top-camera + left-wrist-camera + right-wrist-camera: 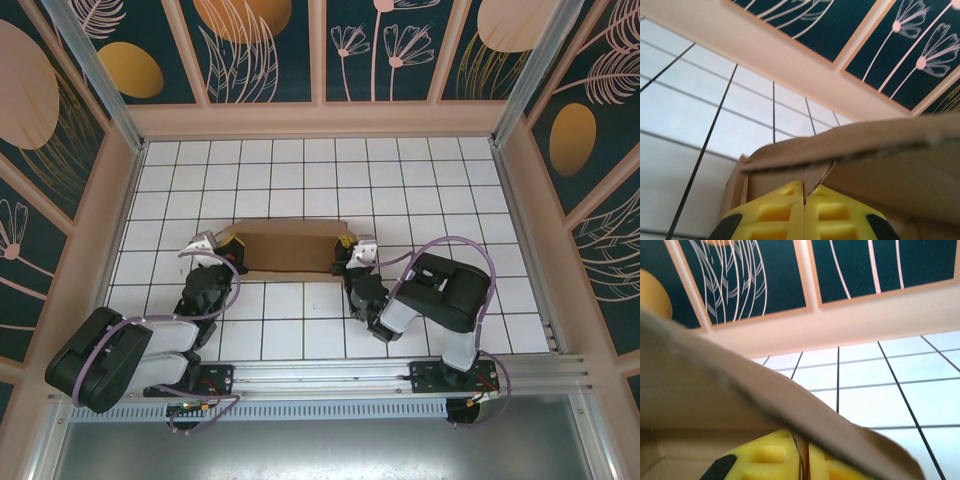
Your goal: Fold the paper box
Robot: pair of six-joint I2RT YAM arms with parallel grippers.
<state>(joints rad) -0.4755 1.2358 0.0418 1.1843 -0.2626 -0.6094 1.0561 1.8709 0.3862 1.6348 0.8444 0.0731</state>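
Pinching both ends of the box to raise its walls

The paper box (290,250) lies across the middle of the top view on the white tiled table (300,330), a long brown strip running left to right. The left gripper (232,246) sits at its left end and the right gripper (348,248) at its right end.

By my reading, the step in hand is a two-handed fold. Each arm has an end of the card, and a flap arches over both wrist cameras, so the sheet is partly raised and not yet locked into shape.

In the left wrist view, the yellow fingers (775,212) at the bottom of the frame are pressed together. A thin edge of card rises from the seam between them, so this grip looks tight on a single layer.

In the right wrist view, the yellow fingers (770,455) stand a hair apart. A dark sliver of card sits in the slit, so they are nearly closed on it.

The next move probably calls for both ends to travel together, so the panel creases along its score line without buckling. The right grip looks the lighter of the two, and it could let the card slip.
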